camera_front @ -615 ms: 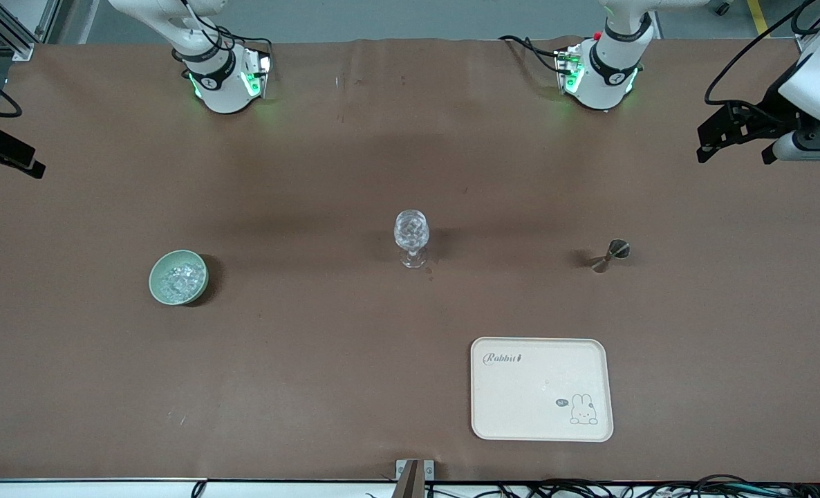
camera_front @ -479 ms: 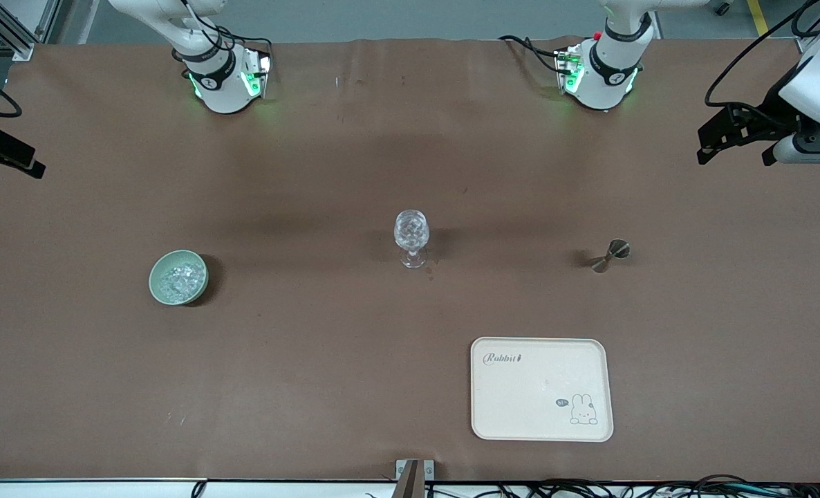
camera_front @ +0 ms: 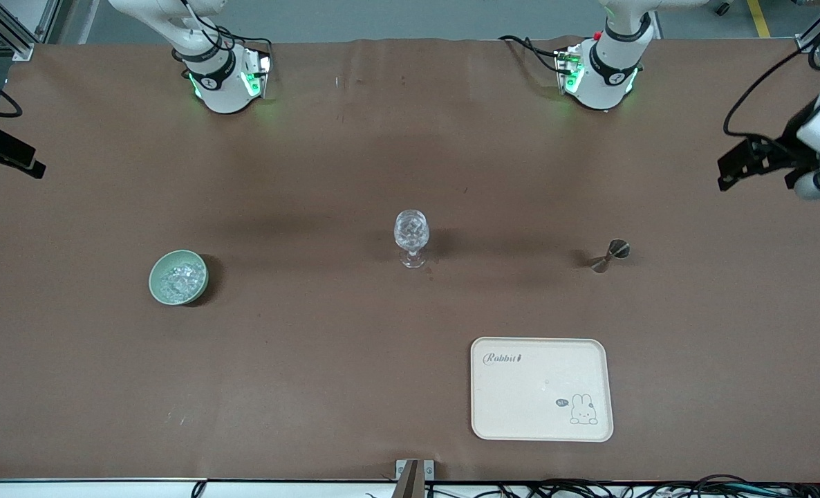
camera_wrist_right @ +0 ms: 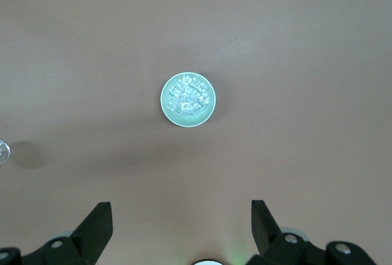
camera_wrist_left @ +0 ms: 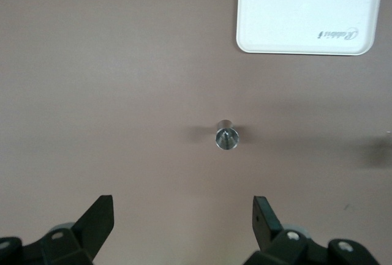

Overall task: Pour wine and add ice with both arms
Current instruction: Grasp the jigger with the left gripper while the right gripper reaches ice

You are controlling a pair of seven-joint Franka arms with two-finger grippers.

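A pale green bowl [camera_front: 178, 277] holds the ice [camera_front: 177, 279], several small clear chunks, toward the right arm's end of the table. It also shows in the right wrist view [camera_wrist_right: 188, 100]. A clear patterned stemmed glass [camera_front: 411, 236] stands upright mid-table. A small metal jigger [camera_front: 609, 254] stands toward the left arm's end and also shows in the left wrist view [camera_wrist_left: 226, 137]. My left gripper [camera_wrist_left: 182, 209] is open and empty, high over bare table between its base and the jigger. My right gripper [camera_wrist_right: 180, 211] is open and empty, high over bare table between its base and the bowl.
A cream tray [camera_front: 541, 389] with a rabbit print lies nearer the front camera than the jigger. The left arm's hand [camera_front: 756, 162] hangs at the table's end; the right arm's hand [camera_front: 5, 153] shows at the other end. The arm bases [camera_front: 223, 76] stand along the table's back edge.
The left arm's hand has moved lower in the front view and closer to that view's edge. The right arm and the things on the table have not moved.
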